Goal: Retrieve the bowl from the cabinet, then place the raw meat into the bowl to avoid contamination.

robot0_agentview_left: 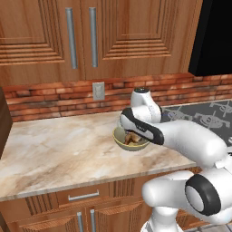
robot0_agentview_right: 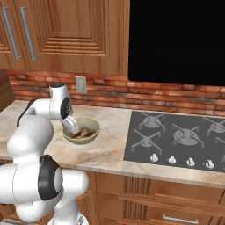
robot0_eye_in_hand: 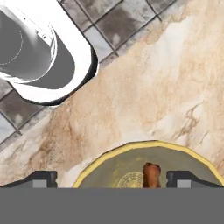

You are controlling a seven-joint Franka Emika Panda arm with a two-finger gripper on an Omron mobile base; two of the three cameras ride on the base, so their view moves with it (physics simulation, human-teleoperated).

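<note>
The pale olive bowl (robot0_agentview_left: 122, 141) (robot0_agentview_right: 93, 128) with its yellowish rim (robot0_eye_in_hand: 144, 143) sits on the marble counter (robot0_agentview_left: 63, 145) in front of the brick backsplash. Inside it lies the raw meat (robot0_agentview_left: 132, 138) (robot0_agentview_right: 85, 132) (robot0_eye_in_hand: 151, 174), a small brown drumstick piece. My gripper (robot0_eye_in_hand: 113, 178) hangs open just above the bowl, one fingertip (robot0_eye_in_hand: 41, 177) outside the rim and the other over the inside, and the meat shows between them. In the base views the hand (robot0_agentview_right: 70, 125) covers the bowl's far side. The reddish-brown cabinet (robot0_agentview_left: 131, 36) (robot0_agentview_right: 66, 30) above has its doors shut.
A grey cooktop (robot0_agentview_right: 176, 140) (robot0_agentview_left: 204, 115) lies to the right of the bowl, with a black panel (robot0_agentview_right: 176, 39) above it. A wall outlet (robot0_agentview_left: 98, 90) (robot0_agentview_right: 81, 84) is set in the bricks. A dark brown block (robot0_agentview_left: 4, 122) stands at the counter's far left. Drawers (robot0_agentview_left: 84, 195) run below the counter edge.
</note>
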